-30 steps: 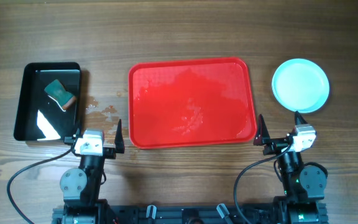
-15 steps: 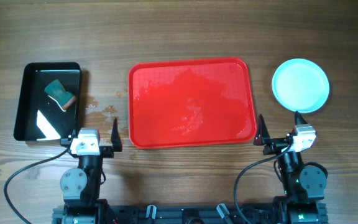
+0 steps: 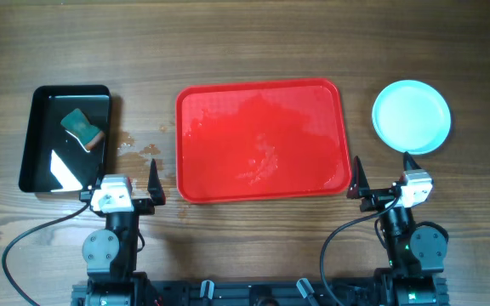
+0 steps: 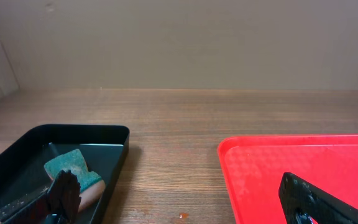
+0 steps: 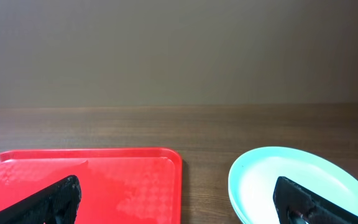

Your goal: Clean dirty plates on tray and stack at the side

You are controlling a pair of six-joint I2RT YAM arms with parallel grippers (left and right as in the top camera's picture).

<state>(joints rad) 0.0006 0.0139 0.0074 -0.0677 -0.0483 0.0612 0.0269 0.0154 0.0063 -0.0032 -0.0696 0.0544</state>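
Leftward is where the left gripper (image 3: 117,185) has slid over the past second, edging away from the tray's near-left corner toward the black bin, while nothing else on the table has changed place. Off to the right of the tray, apart from it, the pale blue plates (image 3: 411,116) sit on the bare wood as a single round outline with a whitish centre; from above it cannot be told how many lie in the pile, and the right wrist view shows only the far and left rim and a clean-looking face. At the middle of the table the red tray (image 3: 211,110) lies with its long sides running left to right, its floor glistening with wet patches toward the centre. Just in front of the tray's near-right corner, the right gripper (image 3: 384,174) hangs with its jaws spread wide, one finger toward the tray and the other toward the plates, holding nothing. Spread just as wide and equally empty, the left gripper straddles the gap between tray and bin. To the left, the bin (image 3: 28,144) holds a green sponge (image 3: 82,127) with a tan underside on its glossy floor. A few water droplets (image 3: 139,150) dot the wooden table (image 3: 253,42) between bin and tray.
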